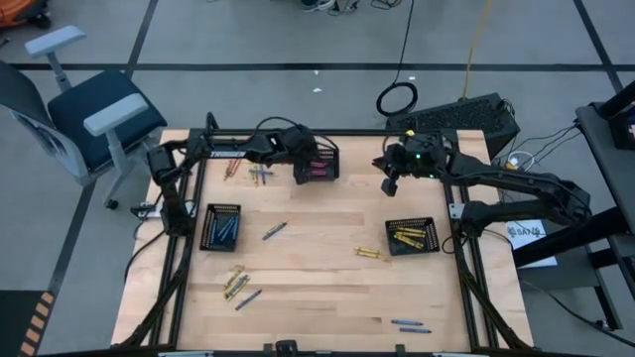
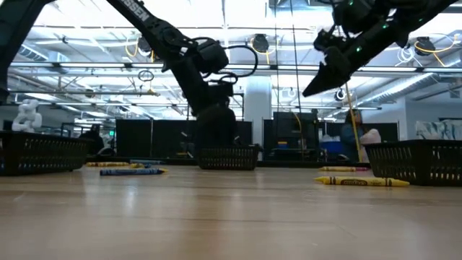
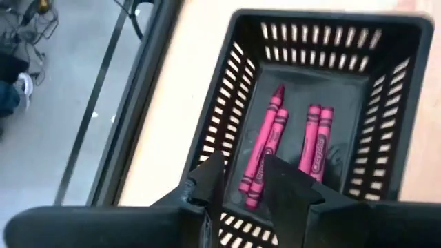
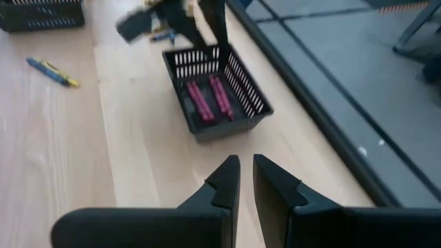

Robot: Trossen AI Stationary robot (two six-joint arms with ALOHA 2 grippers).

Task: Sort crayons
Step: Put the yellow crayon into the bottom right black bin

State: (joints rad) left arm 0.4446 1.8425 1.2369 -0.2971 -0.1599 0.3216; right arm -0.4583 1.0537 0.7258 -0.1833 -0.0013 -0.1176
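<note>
Above the pink-crayon basket (image 3: 313,103), the left gripper (image 3: 241,176) is hovering, fingers slightly parted and empty, while loose crayons (image 1: 238,286) are awaiting sorting on the counter (image 1: 317,288).

Pale matt wooden table (image 1: 327,288), black plastic mesh basket (image 3: 386,89) (slotted walls), paper-wrapped pink crayons (image 3: 265,148)

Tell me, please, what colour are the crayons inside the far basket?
Pink crayons; the left wrist view shows them best.

Wooden table (image 1: 327,288): three black baskets (image 1: 220,226), loose crayons (image 1: 274,230), possibly mixed colours.
</note>
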